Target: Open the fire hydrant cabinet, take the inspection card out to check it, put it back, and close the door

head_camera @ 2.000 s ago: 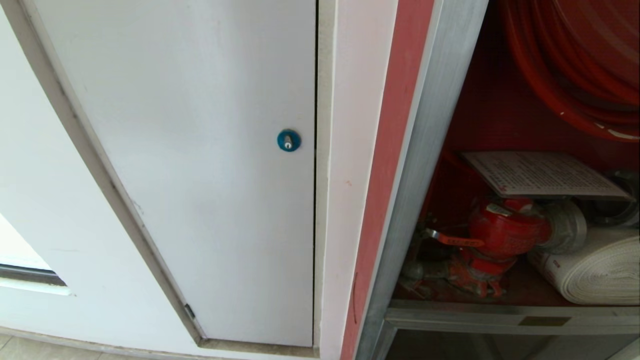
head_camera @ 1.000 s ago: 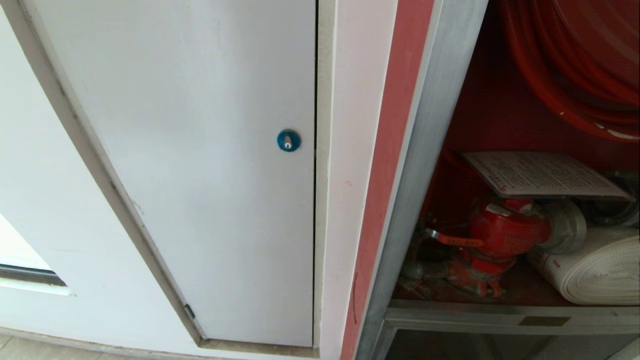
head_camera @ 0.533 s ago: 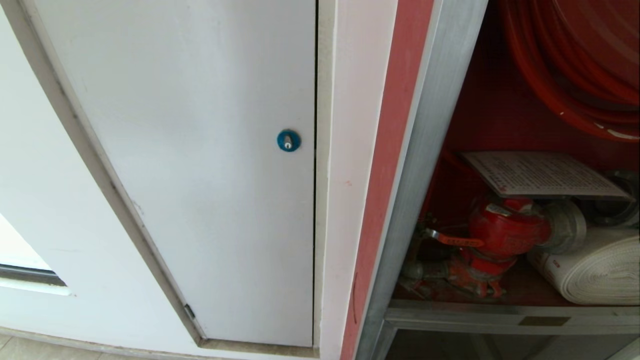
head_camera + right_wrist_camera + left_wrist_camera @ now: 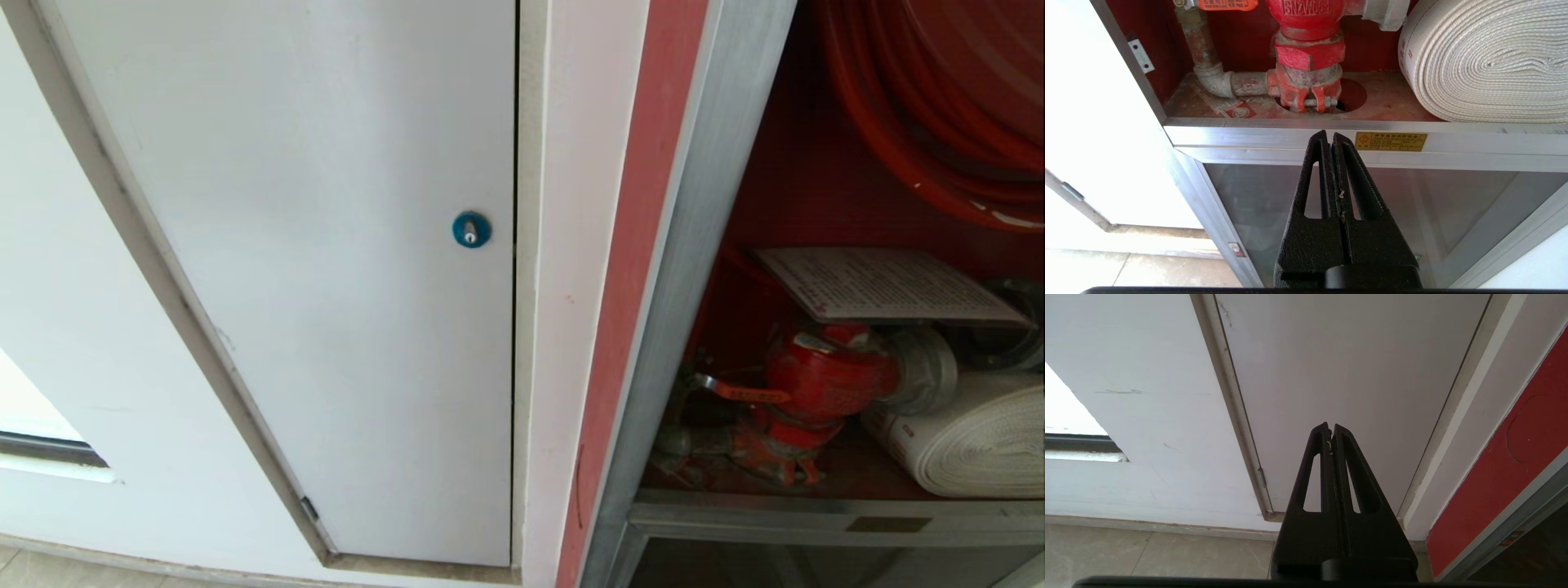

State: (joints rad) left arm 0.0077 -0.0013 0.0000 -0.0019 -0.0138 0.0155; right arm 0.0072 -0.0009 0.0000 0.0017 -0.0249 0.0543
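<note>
Fire hydrant cabinet (image 4: 694,269) stands open at the right of the head view, its silver frame beside a red strip of wall. Inside, the inspection card (image 4: 886,284) lies flat on top of the red valve (image 4: 824,376), printed side up, with a small red mark at its near left corner. A white rolled hose (image 4: 971,441) rests on the cabinet floor just right of the valve, and a red hose reel (image 4: 939,106) hangs above them. The cabinet's door is not in any view.

Left of the cabinet is a white panel (image 4: 326,245) with a round blue lock (image 4: 472,229).

Neither arm shows in the head view. The right claw (image 4: 1330,136) has its fingers pressed together and holds nothing; it points at the silver sill below the valve, near a yellow label (image 4: 1390,141) and above the lower glass panel (image 4: 1274,204). The left claw (image 4: 1330,428) is likewise closed and empty, aimed at the lower part of the white panel, above the tiled floor (image 4: 1147,555).
</note>
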